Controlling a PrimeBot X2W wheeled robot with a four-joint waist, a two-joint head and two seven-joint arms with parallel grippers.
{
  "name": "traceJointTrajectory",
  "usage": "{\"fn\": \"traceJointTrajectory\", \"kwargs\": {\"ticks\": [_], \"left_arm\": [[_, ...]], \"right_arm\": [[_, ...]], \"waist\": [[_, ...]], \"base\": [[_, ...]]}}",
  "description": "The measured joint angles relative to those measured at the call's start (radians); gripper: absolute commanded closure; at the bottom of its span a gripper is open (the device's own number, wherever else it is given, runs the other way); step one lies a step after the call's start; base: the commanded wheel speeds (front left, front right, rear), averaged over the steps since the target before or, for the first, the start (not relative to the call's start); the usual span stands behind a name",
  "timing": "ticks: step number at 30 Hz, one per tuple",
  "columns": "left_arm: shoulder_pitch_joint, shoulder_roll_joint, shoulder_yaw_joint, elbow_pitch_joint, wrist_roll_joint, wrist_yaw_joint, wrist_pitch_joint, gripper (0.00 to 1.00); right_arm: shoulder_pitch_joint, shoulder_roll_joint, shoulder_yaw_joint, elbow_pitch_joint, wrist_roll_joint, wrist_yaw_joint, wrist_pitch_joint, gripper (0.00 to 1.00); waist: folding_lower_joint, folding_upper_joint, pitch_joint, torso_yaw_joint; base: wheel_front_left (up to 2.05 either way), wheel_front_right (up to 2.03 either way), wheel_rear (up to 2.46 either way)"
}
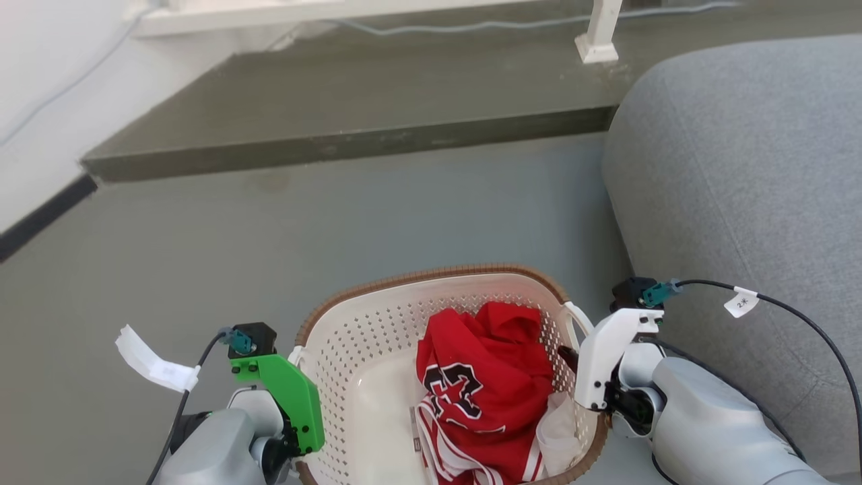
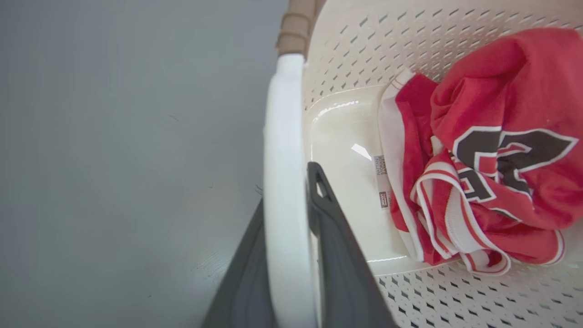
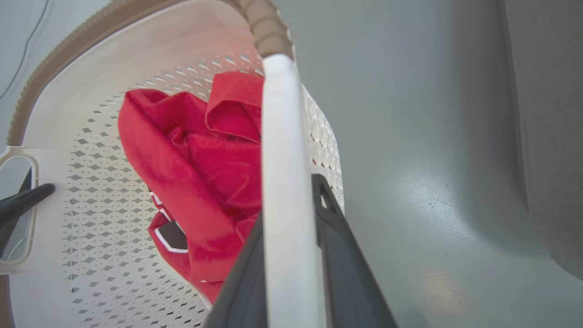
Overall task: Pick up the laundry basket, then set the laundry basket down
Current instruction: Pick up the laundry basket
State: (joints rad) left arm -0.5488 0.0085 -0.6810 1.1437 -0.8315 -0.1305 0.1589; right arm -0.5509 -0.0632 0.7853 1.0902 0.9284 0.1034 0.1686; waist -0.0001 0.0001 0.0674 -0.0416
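With jaws of the left gripper (image 2: 289, 191) and right gripper (image 3: 291, 196) pinched shut on the white handles (image 2: 284, 114) of the laundry basket (image 1: 350, 337), lift both sides evenly, keeping the red jersey (image 1: 485, 377) inside.

Grey floor (image 1: 404, 215), dark raised step (image 1: 350, 101) at far side, grey sofa (image 1: 741, 168) at right, laundry basket (image 1: 350, 350) near centre, both grippers closed on its handles.
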Motion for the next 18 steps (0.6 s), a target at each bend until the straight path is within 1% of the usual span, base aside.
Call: {"fn": "traceJointTrajectory", "kwargs": {"ticks": [6, 18], "left_arm": [[0.002, 0.001, -0.003, 0.002, -0.009, 0.000, 0.004, 1.00], [0.006, 0.003, -0.015, 0.004, -0.019, 0.000, 0.012, 1.00]], "right_arm": [[0.002, 0.000, 0.008, 0.000, 0.007, 0.000, 0.001, 1.00], [0.007, -0.001, 0.030, 0.000, 0.027, 0.000, 0.004, 1.00]], "waist": [[0.0000, 0.0000, -0.029, -0.001], [0.0000, 0.0000, -0.041, -0.004]], "base": [[0.00, 0.00, 0.00], [0.00, 0.00, 0.00]]}}
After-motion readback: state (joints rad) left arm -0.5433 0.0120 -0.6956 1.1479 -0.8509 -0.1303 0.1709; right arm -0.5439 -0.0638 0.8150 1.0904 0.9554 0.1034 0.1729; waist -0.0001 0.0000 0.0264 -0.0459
